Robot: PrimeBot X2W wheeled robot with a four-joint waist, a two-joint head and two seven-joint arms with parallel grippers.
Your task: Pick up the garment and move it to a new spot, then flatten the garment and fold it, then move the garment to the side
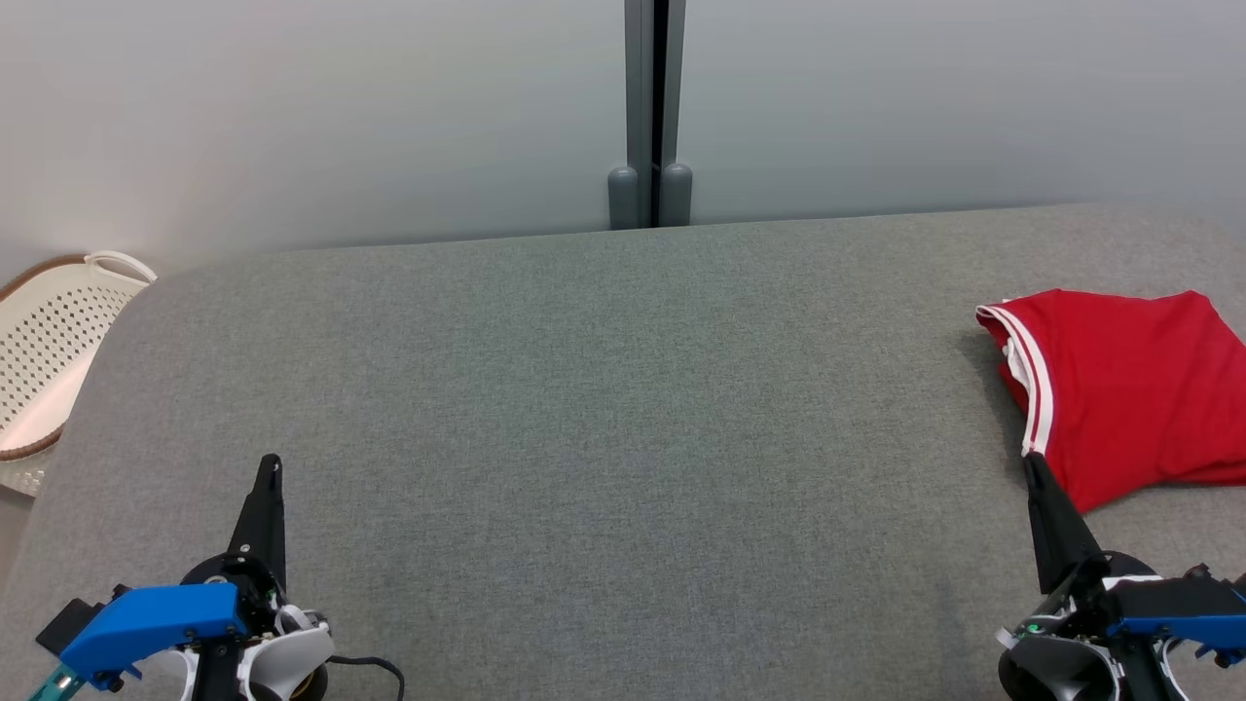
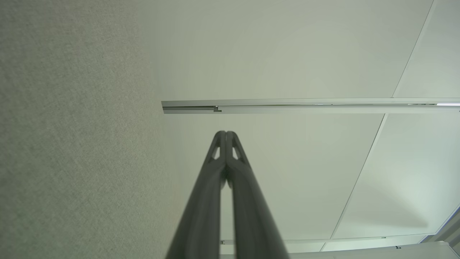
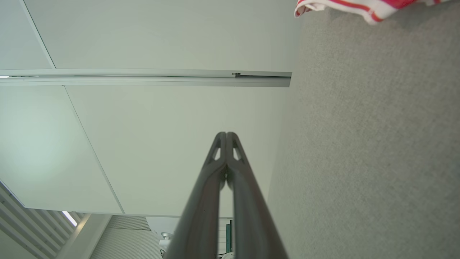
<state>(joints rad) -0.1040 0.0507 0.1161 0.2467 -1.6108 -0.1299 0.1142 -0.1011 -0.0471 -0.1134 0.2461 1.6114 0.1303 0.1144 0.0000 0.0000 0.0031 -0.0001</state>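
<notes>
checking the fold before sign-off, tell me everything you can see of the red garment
The red garment looks like soft knit fabric, with a white-and-red striped trim along its left edge. It lies folded flat at the right of the grey fabric surface, cut by the head view's right edge. It rests on that surface alone; the shut right hand sits near its front corner, seemingly apart from it.

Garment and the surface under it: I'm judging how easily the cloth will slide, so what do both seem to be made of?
The garment looks like soft red cloth, probably a jersey knit, matte, with white striped trim; it lies in limp folds. The surface looks like grey woven, upholstery-like fabric, matte; a fine flecked weave shows, and its rounded corner suggests padding.
</notes>
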